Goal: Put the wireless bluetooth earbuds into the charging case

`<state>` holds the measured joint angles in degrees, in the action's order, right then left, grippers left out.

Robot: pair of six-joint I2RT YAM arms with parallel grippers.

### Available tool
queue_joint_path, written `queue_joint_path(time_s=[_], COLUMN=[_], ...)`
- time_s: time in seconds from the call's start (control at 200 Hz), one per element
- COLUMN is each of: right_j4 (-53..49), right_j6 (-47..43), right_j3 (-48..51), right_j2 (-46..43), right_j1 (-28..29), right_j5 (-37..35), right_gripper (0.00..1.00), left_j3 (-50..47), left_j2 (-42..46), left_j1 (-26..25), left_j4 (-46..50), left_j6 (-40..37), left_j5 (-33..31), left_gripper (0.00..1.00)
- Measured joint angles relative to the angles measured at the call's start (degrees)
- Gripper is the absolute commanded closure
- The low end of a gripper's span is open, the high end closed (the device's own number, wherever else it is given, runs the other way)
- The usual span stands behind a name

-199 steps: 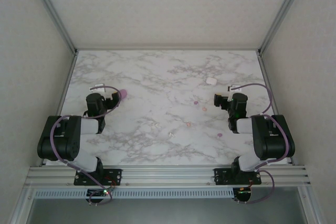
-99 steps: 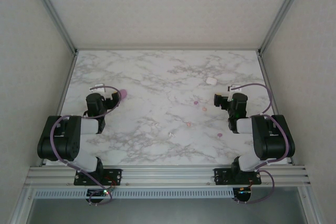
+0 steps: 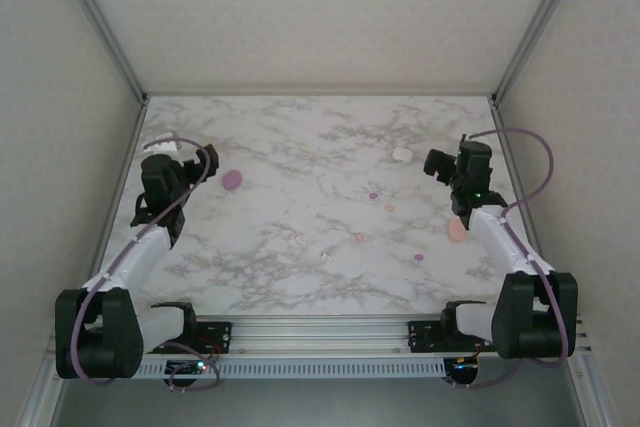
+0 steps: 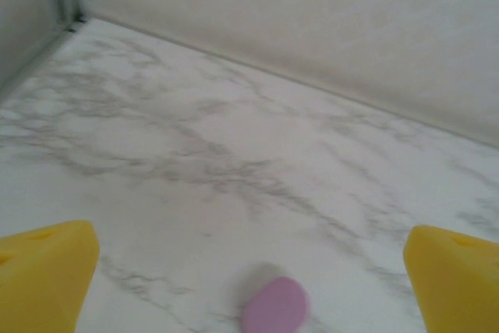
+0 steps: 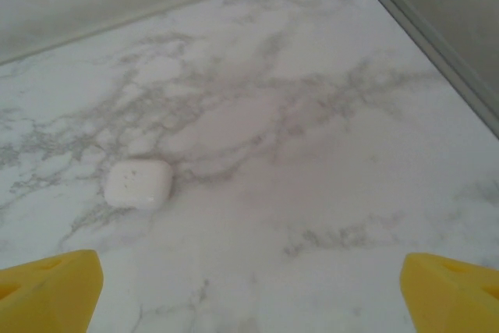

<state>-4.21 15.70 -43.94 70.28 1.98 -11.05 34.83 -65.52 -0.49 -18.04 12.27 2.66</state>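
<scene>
Several tiny earbuds lie scattered mid-table: a purple earbud (image 3: 373, 195), a peach earbud (image 3: 358, 237), another purple earbud (image 3: 418, 258) and a whitish earbud (image 3: 325, 257). A closed purple charging case (image 3: 232, 179) rests left of centre, a white case (image 3: 402, 154) at the back right and a peach case (image 3: 457, 231) beside the right arm. My left gripper (image 3: 195, 167) hangs open just left of the purple case (image 4: 274, 307), which shows low between its yellow fingers (image 4: 47, 274). My right gripper (image 3: 438, 163) is open and empty, with the white case (image 5: 139, 183) ahead to its left.
The marble table (image 3: 300, 137) is boxed in by pale walls on the left, back and right, with aluminium posts (image 3: 100, 22) at the corners. A metal rail (image 3: 320, 332) carrying both arm bases runs along the near edge.
Both arms unfolded from their tucked pose. The left gripper rose straight up, staying just left of the purple case. The right gripper rose too, shifting slightly to the right, uncovering the peach case.
</scene>
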Motion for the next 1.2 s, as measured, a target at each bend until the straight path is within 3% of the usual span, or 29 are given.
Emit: queue_joint_path(time_s=[0.15, 0.335, 0.511, 0.841, 1.201], right_j4=[-12.15, -18.97, -20.55, -21.97, -23.19], right_j6=[6.91, 11.56, 12.04, 8.22, 5.64], right_j3=[1.46, 7.17, 7.80, 6.12, 3.69], right_j2=[-4.74, -12.50, -9.03, 4.35, 6.51], right_j1=[-6.05, -15.17, -15.50, -15.50, -13.22], right_j5=[1.03, 4.76, 9.42, 14.73, 18.62], right_gripper=[0.01, 0.16, 0.18, 0.27, 0.35], left_j3=[1.77, 2.16, 2.16, 2.21, 2.25], left_j2=[1.11, 1.11, 0.96, 0.96, 0.94], left_j1=[-1.75, -11.41, -15.98, -16.24, -16.24], left_j4=[4.74, 9.29, 10.93, 13.33, 13.86], left_j6=[5.77, 8.24, 8.57, 6.82, 6.82], left_j5=[7.65, 11.74, 12.79, 12.70, 12.26], left_gripper=[0.03, 0.04, 0.04, 0.03, 0.03])
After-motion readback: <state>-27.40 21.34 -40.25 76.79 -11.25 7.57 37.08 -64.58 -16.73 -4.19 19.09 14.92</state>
